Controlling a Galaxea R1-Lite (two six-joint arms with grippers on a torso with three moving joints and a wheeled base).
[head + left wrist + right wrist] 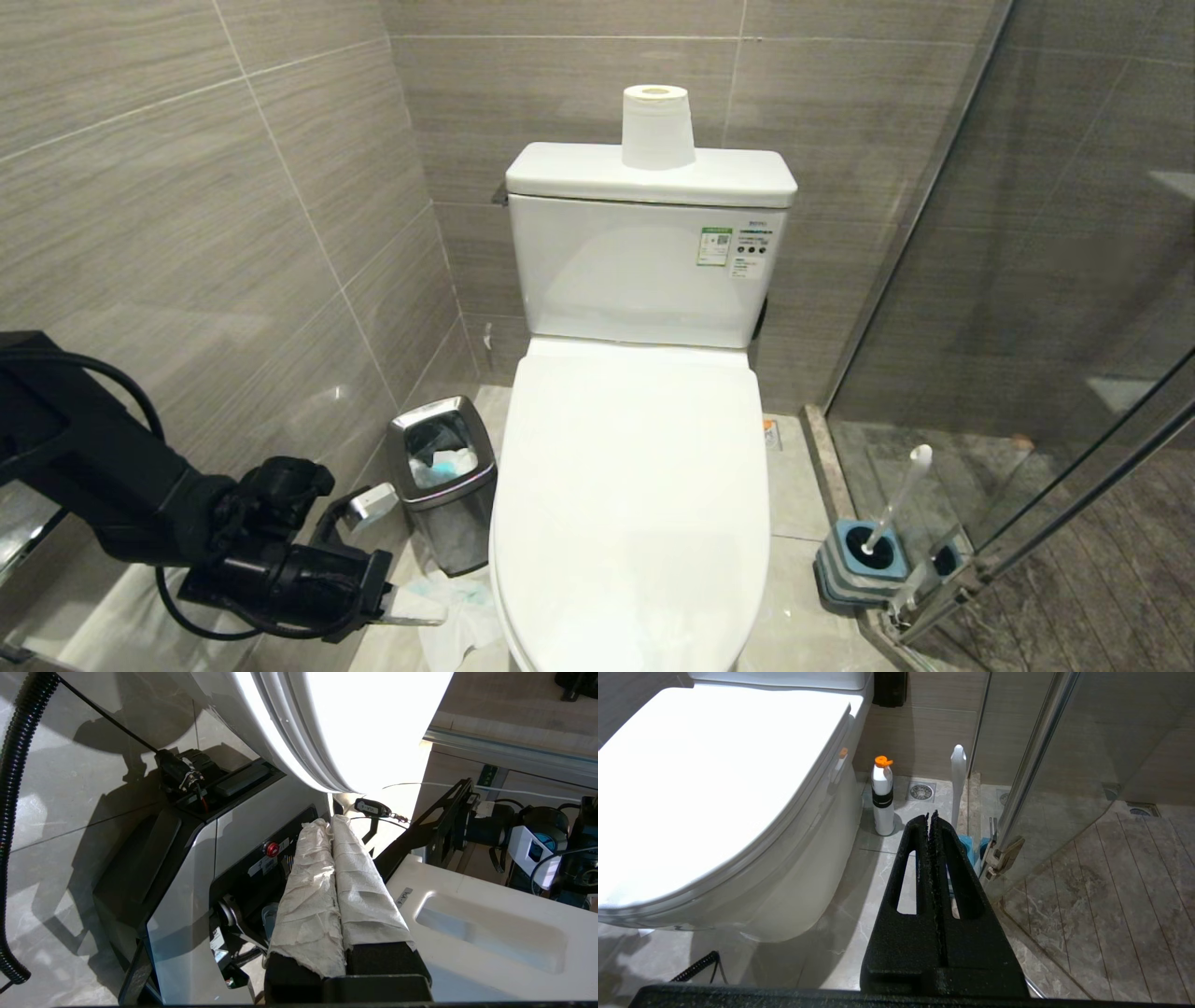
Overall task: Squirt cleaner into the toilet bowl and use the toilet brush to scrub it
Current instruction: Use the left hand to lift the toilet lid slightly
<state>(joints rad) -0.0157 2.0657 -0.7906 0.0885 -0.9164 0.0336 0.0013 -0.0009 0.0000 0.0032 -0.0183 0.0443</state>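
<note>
Two arms belong to the robot facing the toilet, and only the left one shows from above: it reaches in low beside the toilet's front corner, on the wall side, its left end effector with paper-wrapped fingers pressed together on nothing, the tips just beside the rim of the closed seat. The right end effector hangs low near the toilet's other flank, its black fingers closed tight against each other and empty, pointing toward the floor past the bowl's side. The toilet lid is down, so the bowl itself is hidden beneath it. The toilet brush stands in its blue-topped holder on the floor to the toilet's right, near the glass shower door, its white handle leaning slightly. A white bottle with an orange cap stands upright on the floor close against the toilet's right side, between the toilet and the brush. A roll of toilet paper sits upright on the tank lid. A small steel bin stands on the floor at the toilet's left, with crumpled tissue lying on the floor in front of it, near the left end effector.
</note>
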